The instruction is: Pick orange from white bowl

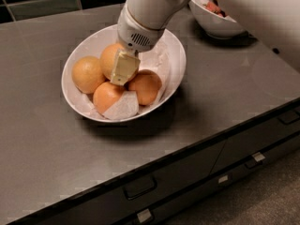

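Note:
The wide white bowl (176,55), lined with crumpled white paper, sits on the dark counter left of centre. It holds several oranges: one at the left (86,74), one at the back (108,55), one at the front (107,96) and one at the right (145,87). My gripper (123,68) reaches down into the bowl from the upper right. Its pale yellow tip lies against the back orange, between it and the right orange. The white wrist hides part of the bowl's far rim.
A smaller white bowl (220,27) with red berries stands at the back right, under my arm. The grey counter (56,149) ends at a front edge, with drawers and handles (139,187) below. A dark tiled wall runs behind.

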Available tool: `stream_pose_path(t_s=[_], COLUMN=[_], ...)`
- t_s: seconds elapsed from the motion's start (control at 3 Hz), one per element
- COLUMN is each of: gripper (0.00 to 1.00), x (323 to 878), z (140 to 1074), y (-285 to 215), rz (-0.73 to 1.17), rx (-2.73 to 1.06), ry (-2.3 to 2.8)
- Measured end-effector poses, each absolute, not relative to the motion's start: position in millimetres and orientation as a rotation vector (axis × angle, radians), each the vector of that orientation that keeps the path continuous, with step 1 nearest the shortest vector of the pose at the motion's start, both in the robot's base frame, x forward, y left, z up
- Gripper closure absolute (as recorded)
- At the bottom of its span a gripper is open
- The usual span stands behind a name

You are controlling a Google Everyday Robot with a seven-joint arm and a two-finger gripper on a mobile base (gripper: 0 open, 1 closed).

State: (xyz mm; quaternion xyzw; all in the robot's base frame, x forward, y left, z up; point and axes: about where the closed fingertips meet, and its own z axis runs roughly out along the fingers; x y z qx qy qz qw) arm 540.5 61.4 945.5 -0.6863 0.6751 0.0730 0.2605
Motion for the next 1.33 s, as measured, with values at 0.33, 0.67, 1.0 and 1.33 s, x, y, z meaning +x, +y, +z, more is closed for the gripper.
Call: stream_pose_path(t_s=[0.33,0.67,1.0,1.33], gripper=[0.93,1.00,1.00,1.00], x=[540.5,533.4,517.2,517.2], z=[945.5,963.1,1002.3,1003.2], y=[61.4,54.0,36.8,36.1], rz=[0.198,0.228,0.231,0.233], rx=[-1.859,-1.797,-1.669,-1.665], ry=[1.828,1.765,1.645,1.645])
